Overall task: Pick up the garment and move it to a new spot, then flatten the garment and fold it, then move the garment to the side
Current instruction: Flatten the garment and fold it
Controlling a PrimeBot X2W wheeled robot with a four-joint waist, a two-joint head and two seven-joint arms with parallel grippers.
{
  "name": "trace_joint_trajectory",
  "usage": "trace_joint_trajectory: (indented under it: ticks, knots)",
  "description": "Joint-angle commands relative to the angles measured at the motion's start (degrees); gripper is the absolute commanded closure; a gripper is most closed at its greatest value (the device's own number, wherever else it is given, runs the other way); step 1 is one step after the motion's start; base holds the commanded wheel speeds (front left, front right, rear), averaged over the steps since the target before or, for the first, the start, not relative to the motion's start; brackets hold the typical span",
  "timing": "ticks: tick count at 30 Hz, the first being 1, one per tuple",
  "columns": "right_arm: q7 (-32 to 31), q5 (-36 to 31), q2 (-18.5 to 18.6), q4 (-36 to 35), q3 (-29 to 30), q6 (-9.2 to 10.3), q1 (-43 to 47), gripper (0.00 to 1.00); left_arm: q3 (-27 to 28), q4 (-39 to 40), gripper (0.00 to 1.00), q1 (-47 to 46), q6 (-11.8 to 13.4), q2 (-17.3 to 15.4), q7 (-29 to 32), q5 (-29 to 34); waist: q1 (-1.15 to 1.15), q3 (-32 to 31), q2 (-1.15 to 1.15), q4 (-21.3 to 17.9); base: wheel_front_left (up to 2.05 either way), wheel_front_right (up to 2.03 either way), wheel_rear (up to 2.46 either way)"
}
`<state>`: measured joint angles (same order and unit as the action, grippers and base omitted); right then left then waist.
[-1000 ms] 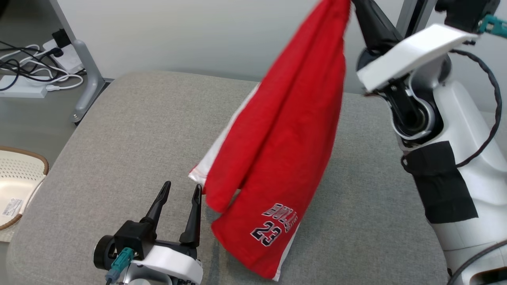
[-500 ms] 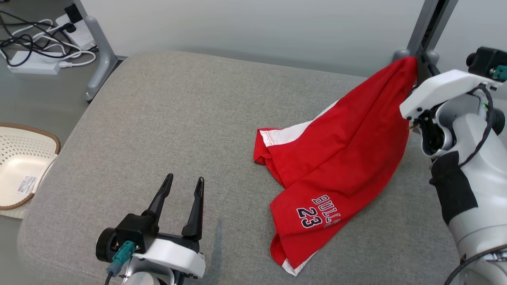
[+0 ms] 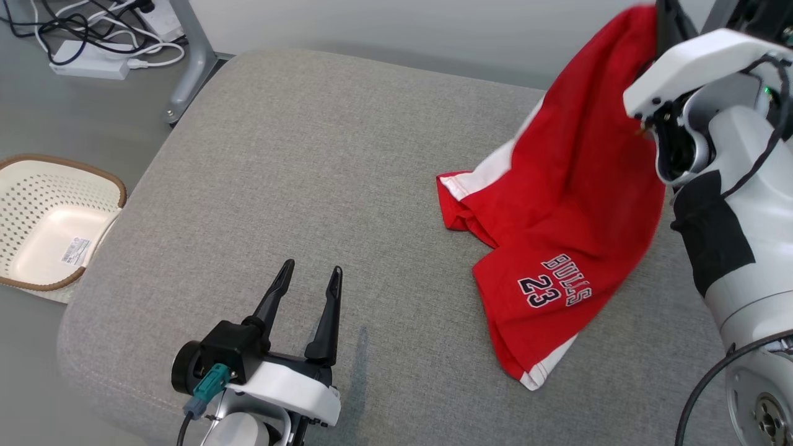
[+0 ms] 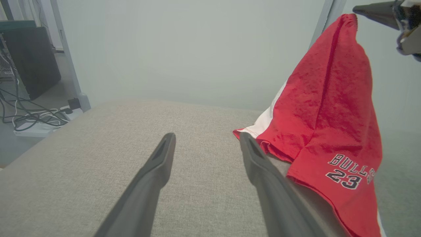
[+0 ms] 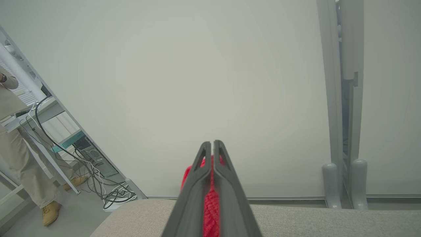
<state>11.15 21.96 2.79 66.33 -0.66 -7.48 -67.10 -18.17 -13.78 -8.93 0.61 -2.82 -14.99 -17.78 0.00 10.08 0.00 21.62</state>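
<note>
Hanging from clamped right end effector (image 5: pixel 210 143), garment (image 3: pixel 576 186) hem touching cushion (image 3: pixel 310 155).

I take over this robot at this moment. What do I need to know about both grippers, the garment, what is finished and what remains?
The right gripper is shut on the top edge of the red shorts and raised.
The left gripper is open and empty, low over the grey cushion, apart from the shorts.
The shorts hang from the right gripper, with the lower part lying on the cushion's right side.
Done: picked up.
Left: lay down, flatten, fold, move aside.
</note>
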Motion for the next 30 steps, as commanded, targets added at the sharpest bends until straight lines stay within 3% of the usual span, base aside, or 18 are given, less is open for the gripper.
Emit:
trace_joint_trajectory:
  ticks: [1,9,18,23,30]
  knots:
    - [-1.3,-0.9,0.3,3.3,0.0,-0.03,-0.4,0.00,-0.3,-0.1,0.00,-1.0,0.4,-0.2,-0.2,-0.6,0.00,0.2,0.00,0.7,0.00,0.00,0.00]
    - [-6.8,-6.5,0.7,6.9,-4.0,-0.03,1.2,0.00,-0.4,-0.3,0.00,-0.9,1.1,-0.2,-0.2,-1.0,0.00,0.0,0.00,0.9,0.00,0.00,0.00]
    - [-0.5,-6.1,0.4,4.2,-8.2,-0.03,4.8,0.00,0.5,0.1,0.00,-0.7,0.7,-0.2,-0.2,0.5,0.00,-2.3,0.00,-2.8,0.00,0.00,0.00]
    - [3.6,-2.2,0.8,-3.4,-10.4,-0.03,9.8,0.00,1.0,0.9,0.00,0.1,0.5,-0.2,-0.2,1.1,0.00,-4.1,0.00,-6.3,0.00,0.00,0.00]
    - [4.1,-0.2,5.9,-25.3,-8.2,-0.02,25.0,0.00,1.3,1.3,0.00,1.1,0.3,-0.2,-0.2,0.6,0.00,-5.6,0.00,-10.8,0.00,0.00,0.00]
